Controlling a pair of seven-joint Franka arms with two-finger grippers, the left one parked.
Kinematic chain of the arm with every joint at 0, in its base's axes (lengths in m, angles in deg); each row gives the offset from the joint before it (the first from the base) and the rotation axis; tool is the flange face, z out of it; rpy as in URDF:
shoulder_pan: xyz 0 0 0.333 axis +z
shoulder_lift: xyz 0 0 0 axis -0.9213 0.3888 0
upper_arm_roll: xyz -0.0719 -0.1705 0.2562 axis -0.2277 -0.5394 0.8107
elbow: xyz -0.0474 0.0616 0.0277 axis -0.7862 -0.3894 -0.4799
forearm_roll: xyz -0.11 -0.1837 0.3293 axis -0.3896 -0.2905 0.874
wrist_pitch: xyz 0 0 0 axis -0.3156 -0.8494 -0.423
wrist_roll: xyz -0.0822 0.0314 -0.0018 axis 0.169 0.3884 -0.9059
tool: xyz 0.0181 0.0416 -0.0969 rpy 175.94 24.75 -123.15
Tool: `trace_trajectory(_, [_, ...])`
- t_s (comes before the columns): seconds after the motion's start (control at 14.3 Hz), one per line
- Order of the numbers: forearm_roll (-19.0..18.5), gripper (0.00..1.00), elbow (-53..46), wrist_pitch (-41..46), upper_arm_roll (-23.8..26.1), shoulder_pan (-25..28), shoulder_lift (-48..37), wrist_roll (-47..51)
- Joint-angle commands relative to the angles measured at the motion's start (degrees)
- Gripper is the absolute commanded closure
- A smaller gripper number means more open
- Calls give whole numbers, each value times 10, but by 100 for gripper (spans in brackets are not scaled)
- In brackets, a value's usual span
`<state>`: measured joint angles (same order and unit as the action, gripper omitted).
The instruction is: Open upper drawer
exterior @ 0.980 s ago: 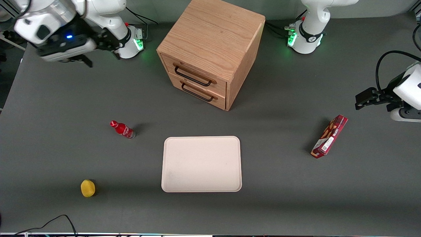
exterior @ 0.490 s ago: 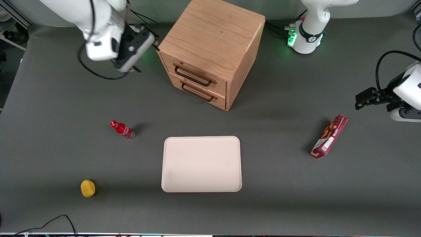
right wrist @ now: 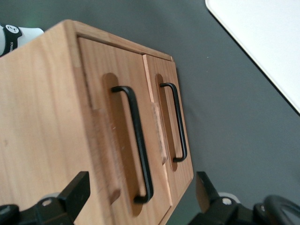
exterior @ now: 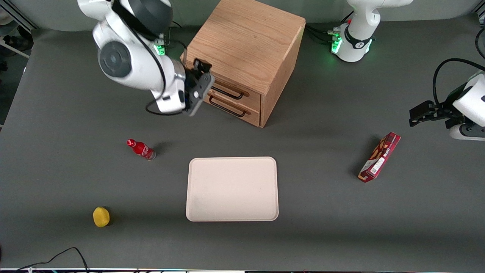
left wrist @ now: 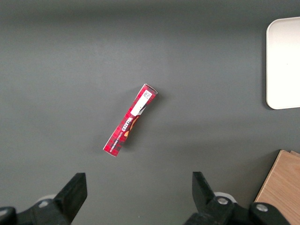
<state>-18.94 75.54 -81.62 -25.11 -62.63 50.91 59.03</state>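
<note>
The oak cabinet (exterior: 246, 38) stands at the back middle of the table. Its upper drawer (exterior: 235, 85) is shut, with a thin black bar handle (exterior: 229, 93). The lower twin drawer (exterior: 242, 112) is shut too. My gripper (exterior: 202, 67) is open and empty, just in front of the upper drawer at the handle's end toward the working arm, and hides that end. In the right wrist view the upper drawer (right wrist: 112, 140) and its handle (right wrist: 138, 140) lie between the spread fingers (right wrist: 77, 190) of the gripper (right wrist: 140, 192), without touching. The lower drawer (right wrist: 168, 117) is beside it.
A white tray (exterior: 232, 188) lies nearer the front camera than the cabinet. A red bottle (exterior: 141, 149) and a yellow object (exterior: 101, 216) lie toward the working arm's end. A red box (exterior: 379, 157) lies toward the parked arm's end, also in the left wrist view (left wrist: 130, 120).
My arm has swung from the table's working-arm end over to the cabinet's front and turned the gripper toward the upper drawer. The drawers have not moved.
</note>
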Motion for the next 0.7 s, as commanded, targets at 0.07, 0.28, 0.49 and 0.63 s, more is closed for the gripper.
trace_trajectory(0.07, [15,0,7,-43,6,-2,36,-40])
trace_trajectory(0.28, [17,0,35,-74,14,-3,37,-52])
trace_trajectory(0.49, [29,0,60,-90,20,-4,32,-55])
trace_trajectory(0.63, [30,0,76,-107,26,-4,32,-55])
